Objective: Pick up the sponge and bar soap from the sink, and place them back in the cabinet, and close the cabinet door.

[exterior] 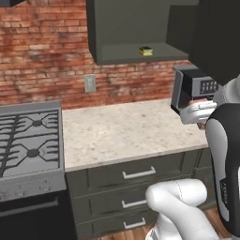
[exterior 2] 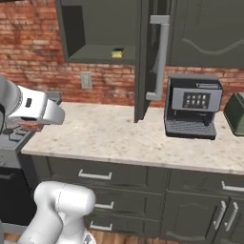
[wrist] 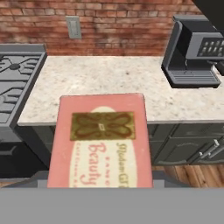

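Observation:
A pink bar soap [wrist: 101, 140] with a gold label lies lengthwise in my gripper [exterior: 200, 105], which is shut on it and hovers in front of the counter edge; the soap hides the fingertips. A sliver of the bar soap [exterior 2: 30, 127] shows under the hand. The yellow and green sponge [exterior: 146, 50] sits on the lower shelf of the open cabinet [exterior: 117, 28], well above and left of my hand. It appears as the sponge [exterior 2: 117, 53] in the right base view too. The cabinet door [exterior 2: 143, 62] stands swung open, edge-on. The sink is out of view.
A grey coffee machine [exterior 2: 193, 105] stands on the speckled counter [exterior: 122, 131] right of the open door. A gas stove [exterior: 28, 140] lies to the left. Drawers with silver pulls [exterior 2: 95, 175] run below. A dark toaster [exterior 2: 236, 112] sits at the far right.

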